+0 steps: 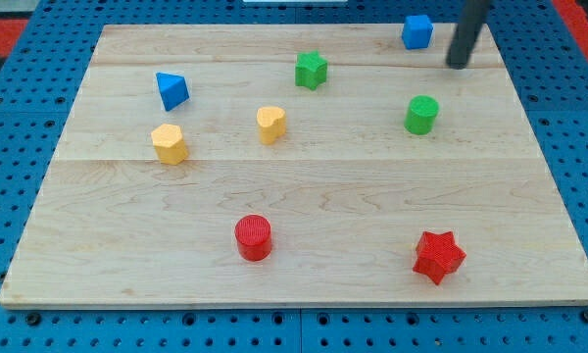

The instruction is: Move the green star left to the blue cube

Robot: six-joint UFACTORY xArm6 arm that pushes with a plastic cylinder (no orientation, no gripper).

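Camera view shows my tip (pixel 458 65), a bare dark rod end touching no block, near the view's top right just beside the small blue plastic cube (pixel 417 31), while the green plastic star (pixel 312 70) sits well apart to the view's left of both on the pale wooden board (pixel 304 196). That star looks light, rigid and likely to spin when shoved, so I judge the push should land squarely on its left flank. I count 2 blue, 2 green, 2 yellow and 2 red blocks, 8 altogether.
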